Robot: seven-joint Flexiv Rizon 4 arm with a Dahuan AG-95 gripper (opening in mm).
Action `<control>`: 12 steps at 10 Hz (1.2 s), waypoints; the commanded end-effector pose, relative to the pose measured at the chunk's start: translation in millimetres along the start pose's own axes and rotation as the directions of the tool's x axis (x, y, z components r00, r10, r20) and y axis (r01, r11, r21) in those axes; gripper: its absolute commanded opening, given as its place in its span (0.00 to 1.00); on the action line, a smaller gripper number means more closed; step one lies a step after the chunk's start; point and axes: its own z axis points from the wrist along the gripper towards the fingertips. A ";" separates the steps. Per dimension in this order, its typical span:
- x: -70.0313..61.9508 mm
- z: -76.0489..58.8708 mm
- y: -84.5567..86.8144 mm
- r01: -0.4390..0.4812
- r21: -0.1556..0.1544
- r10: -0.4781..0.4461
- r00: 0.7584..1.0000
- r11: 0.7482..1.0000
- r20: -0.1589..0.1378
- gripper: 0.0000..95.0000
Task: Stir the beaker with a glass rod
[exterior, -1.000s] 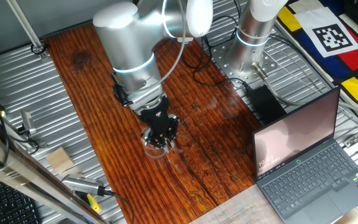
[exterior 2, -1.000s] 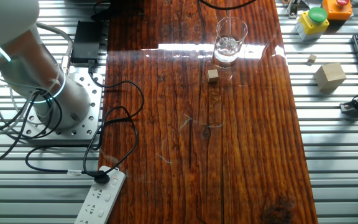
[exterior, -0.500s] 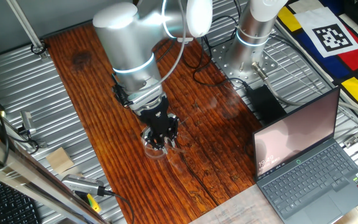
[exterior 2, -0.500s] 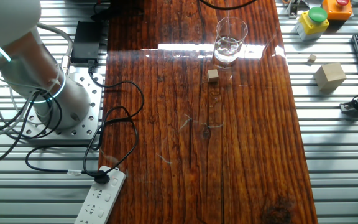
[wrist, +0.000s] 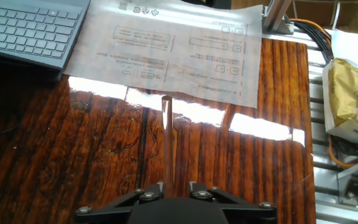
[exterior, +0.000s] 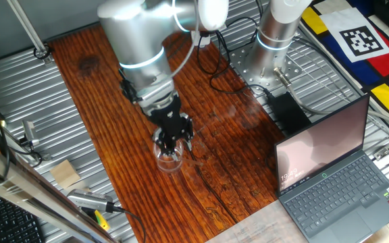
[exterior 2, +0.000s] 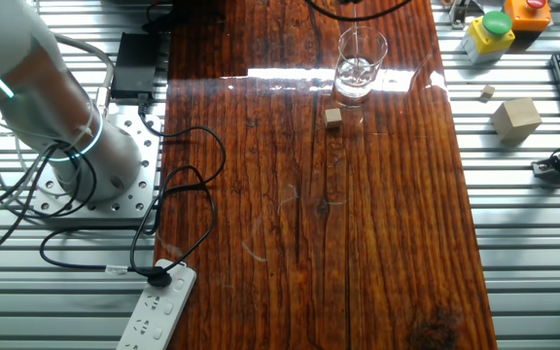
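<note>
The beaker [exterior: 169,162] is a small clear glass standing on the wooden table; it also shows in the other fixed view [exterior 2: 360,60]. My gripper [exterior: 172,145] hangs just above it in one fixed view and is out of frame in the other fixed view. In the hand view the glass rod [wrist: 166,140] sticks out from between my fingers, and my gripper [wrist: 176,185] is shut on it. The beaker is not in the hand view. A small tan cube [exterior 2: 332,118] lies on the table beside the beaker.
A laptop [exterior: 336,169] sits at the table's end beside a printed sheet [wrist: 166,43]. A larger tan block [exterior 2: 515,117] and a button box [exterior 2: 489,29] lie on the metal side. Black cables [exterior 2: 183,194] and a power strip [exterior 2: 158,311] lie near the robot base.
The arm has risen and shifted slightly left, lifting my gripper a little above the beaker. The beaker and the small cube have not moved.
</note>
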 end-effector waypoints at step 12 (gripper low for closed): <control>41.8 -106.4 7.7 -0.787 0.395 0.874 0.365 0.474 -0.322 0.00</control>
